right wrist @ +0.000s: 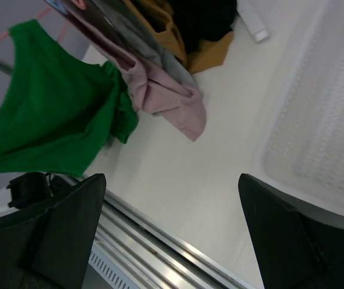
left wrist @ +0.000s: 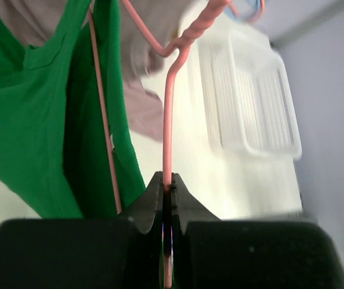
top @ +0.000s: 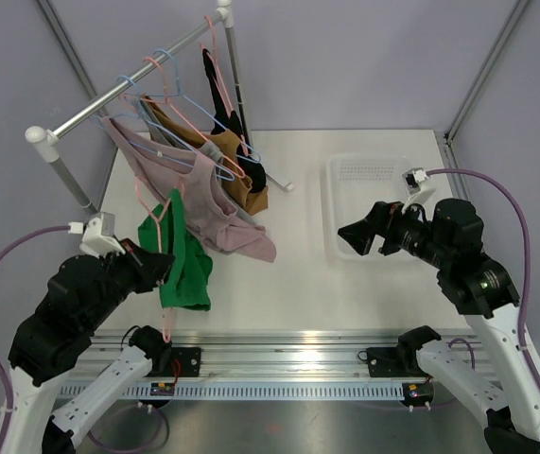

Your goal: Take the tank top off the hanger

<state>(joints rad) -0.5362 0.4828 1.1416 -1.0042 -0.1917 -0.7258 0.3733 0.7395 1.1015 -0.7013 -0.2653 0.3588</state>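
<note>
A green tank top (top: 182,257) hangs on a pink wire hanger (top: 165,219), held off the rack above the table's front left. My left gripper (top: 159,270) is shut on the hanger's wire. In the left wrist view the wire (left wrist: 168,120) runs straight up from between the closed jaws of the left gripper (left wrist: 168,182), with the green top (left wrist: 33,114) draped to its left. My right gripper (top: 357,235) is open and empty, in the air at the right, apart from the top. In the right wrist view the right gripper (right wrist: 172,211) has its jaws wide apart, and the green top (right wrist: 51,120) lies far left.
A metal clothes rack (top: 123,87) at the back left carries a mauve top (top: 215,210), a brown garment (top: 235,170), a black one (top: 241,132) and spare hangers. A white plastic tray (top: 369,180) lies on the table at the right; it also shows in the left wrist view (left wrist: 250,96).
</note>
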